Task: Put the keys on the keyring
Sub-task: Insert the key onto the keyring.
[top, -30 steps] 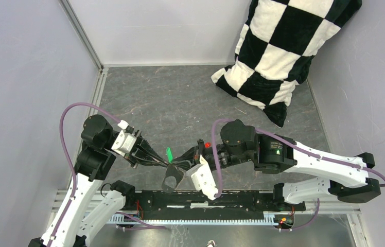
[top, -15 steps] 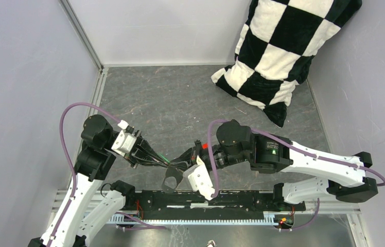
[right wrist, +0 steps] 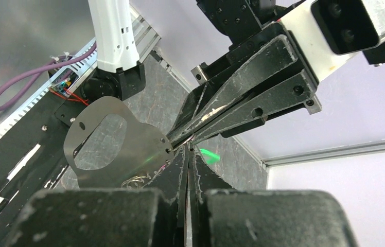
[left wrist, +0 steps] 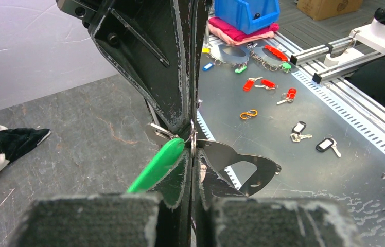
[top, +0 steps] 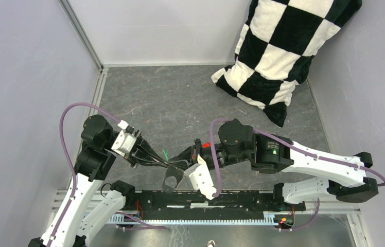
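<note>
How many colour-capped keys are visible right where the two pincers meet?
1. A green plastic-capped key sticks out beside the tips of the left pincer and right pincer, next to the grey metal keyring plate. Another key may be hidden behind the fingers.

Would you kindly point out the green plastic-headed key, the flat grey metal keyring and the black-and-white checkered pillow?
Green plastic-headed key (left wrist: 157, 164): left wrist view, middle of its head.
Flat grey metal keyring (right wrist: 144, 146): right wrist view, solid part beside its hole.
Black-and-white checkered pillow (top: 283, 62): top view, its middle.
</note>
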You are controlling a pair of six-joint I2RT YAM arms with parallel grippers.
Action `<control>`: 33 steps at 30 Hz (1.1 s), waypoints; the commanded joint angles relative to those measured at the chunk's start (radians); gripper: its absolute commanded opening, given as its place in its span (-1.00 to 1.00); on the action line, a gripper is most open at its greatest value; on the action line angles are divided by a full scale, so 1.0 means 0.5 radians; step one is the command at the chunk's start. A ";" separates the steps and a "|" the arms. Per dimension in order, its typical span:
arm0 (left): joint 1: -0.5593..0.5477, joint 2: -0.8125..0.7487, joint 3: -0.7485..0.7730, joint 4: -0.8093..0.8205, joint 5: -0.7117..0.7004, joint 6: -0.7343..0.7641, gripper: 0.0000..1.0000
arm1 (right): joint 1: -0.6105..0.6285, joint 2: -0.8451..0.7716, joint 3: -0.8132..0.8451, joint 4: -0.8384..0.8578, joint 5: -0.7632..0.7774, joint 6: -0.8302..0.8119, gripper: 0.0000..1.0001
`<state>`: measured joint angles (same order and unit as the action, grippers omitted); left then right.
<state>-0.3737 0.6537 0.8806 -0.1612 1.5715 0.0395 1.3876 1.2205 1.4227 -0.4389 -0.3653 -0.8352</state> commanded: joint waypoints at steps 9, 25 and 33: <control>-0.003 0.009 0.013 0.048 0.121 -0.073 -0.96 | 0.013 -0.024 0.045 0.107 -0.036 0.002 -1.00; -0.002 0.015 0.027 0.050 0.127 -0.119 -0.96 | 0.015 -0.076 0.020 -0.033 0.040 -0.014 -0.99; -0.004 0.012 0.027 0.051 0.124 -0.122 -0.96 | 0.013 -0.047 0.056 -0.098 -0.002 -0.029 -0.99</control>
<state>-0.3737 0.6552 0.8806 -0.1612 1.5715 0.0303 1.3876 1.2030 1.4227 -0.4721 -0.3561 -0.8394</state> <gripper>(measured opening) 0.040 0.009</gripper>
